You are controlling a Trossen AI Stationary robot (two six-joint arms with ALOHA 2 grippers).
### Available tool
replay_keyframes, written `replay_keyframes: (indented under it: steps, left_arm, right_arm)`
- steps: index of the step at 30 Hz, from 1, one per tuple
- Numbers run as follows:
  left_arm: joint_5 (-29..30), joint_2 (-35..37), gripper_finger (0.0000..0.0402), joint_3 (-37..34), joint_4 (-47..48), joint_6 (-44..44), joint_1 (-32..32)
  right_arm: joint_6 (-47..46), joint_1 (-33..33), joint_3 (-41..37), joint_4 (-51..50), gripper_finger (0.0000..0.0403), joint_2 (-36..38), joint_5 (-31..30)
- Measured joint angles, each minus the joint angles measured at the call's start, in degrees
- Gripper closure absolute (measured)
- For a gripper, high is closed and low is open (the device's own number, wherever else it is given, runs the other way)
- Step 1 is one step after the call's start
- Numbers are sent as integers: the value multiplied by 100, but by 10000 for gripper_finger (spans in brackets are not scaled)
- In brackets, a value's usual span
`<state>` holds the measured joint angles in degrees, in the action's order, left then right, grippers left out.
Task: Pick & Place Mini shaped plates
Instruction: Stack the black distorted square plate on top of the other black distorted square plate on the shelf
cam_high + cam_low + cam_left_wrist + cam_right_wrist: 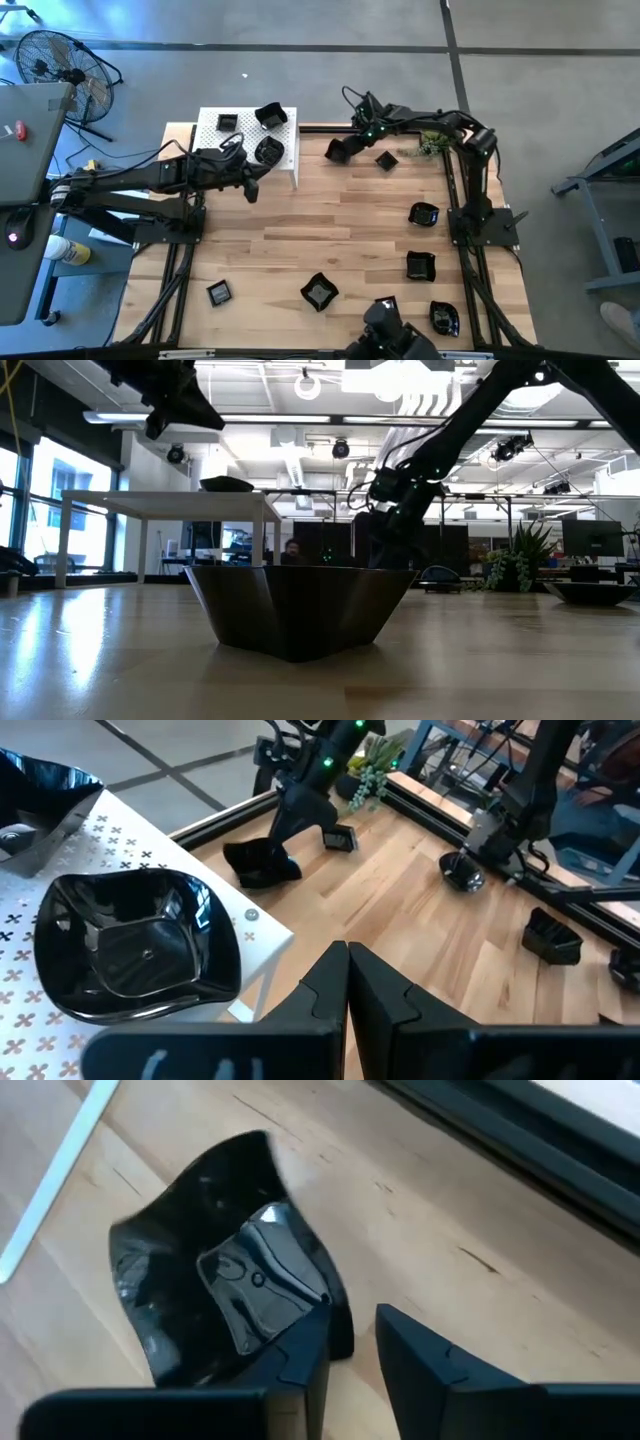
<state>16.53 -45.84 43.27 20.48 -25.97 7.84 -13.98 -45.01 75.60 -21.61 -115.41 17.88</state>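
right gripper [345,148] is at the table's far edge, fingers apart around the rim of a tilted glossy black wavy dish [215,1295], beside the white stand [212,150]. left gripper [347,982] is pressed together, empty, by the stand. light wood table [300,230], open workshop room behind.

Right gripper [345,148] at plate [338,151], near stand [210,142].
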Motion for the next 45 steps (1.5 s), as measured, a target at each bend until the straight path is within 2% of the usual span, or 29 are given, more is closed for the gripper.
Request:
replay_keyframes:
  steps: [12, 20, 27, 31, 35, 41, 45]
  left_arm:
    - [-65, -1, 396, 2, 76, 19, 0]
    - [-63, -1, 396, 6, 74, 132, 0]
    - [-100, -1, 396, 11, 71, 150, 2]
    - [-145, -1, 396, 11, 74, 156, 0]
    - [-234, -1, 396, 11, 77, 188, 0]
    - [-574, -1, 396, 11, 197, 235, 2]
    - [-812, -14, 396, 11, 414, 409, 2]
  right_arm:
    - [-231, 4, -1, 313, 398, -16, 225]
    - [-248, 17, -1, 216, 400, 80, 397]
    - [-247, 182, -1, -475, 401, 857, 348]
    - [-198, 627, -19, -1172, 400, 1380, 131]
    - [-644, 1408, -558, -977, 400, 1814, 21]
    - [-1918, 2701, -1481, 660, 400, 1940, -441]
    - [-2461, 3163, -1499, 1470, 401, 1541, -749]
